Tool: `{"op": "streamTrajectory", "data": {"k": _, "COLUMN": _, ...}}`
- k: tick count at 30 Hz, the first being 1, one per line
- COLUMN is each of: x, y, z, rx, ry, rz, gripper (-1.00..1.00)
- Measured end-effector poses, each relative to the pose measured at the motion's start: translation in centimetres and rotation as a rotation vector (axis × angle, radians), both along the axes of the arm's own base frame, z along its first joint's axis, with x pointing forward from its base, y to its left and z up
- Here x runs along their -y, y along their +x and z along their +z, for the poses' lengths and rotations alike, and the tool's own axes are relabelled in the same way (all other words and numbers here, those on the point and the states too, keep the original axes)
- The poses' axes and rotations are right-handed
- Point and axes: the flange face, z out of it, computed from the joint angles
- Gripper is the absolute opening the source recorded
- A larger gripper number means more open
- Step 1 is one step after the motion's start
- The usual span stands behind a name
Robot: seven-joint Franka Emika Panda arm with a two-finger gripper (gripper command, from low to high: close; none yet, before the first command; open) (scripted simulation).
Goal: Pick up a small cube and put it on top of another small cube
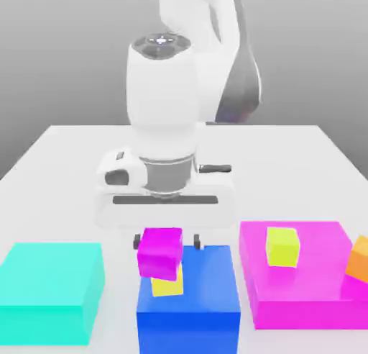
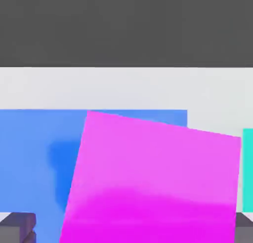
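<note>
The small magenta cube (image 1: 160,252) rests, slightly skewed, on top of the small yellow cube (image 1: 167,285), which stands on a big flat blue block (image 1: 208,291). My gripper (image 1: 167,241) hangs straight above them, open, with one fingertip on either side of the magenta cube's top and a gap showing at the side toward the exterior view's right. In the hand view the magenta cube (image 2: 153,182) lies close below, turned a little against the blue block (image 2: 39,153), and my dark fingertips (image 2: 17,228) stand apart from its sides. The yellow cube is mostly covered by the magenta one.
A big flat magenta block (image 1: 316,291) at the exterior view's right carries a lime-yellow small cube (image 1: 282,246) and an orange small cube (image 1: 359,259). A big cyan block (image 1: 50,284) sits at the left. The white table (image 1: 65,165) stretches behind the arm.
</note>
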Motion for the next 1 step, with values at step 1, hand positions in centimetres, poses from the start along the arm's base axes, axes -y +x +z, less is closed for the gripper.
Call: {"op": "streamTrajectory", "data": {"k": 1, "x": 0.0, "y": -0.02, "z": 1.38, "rx": 0.0, "ry": 0.0, "rz": 0.0, "gripper": 1.0}}
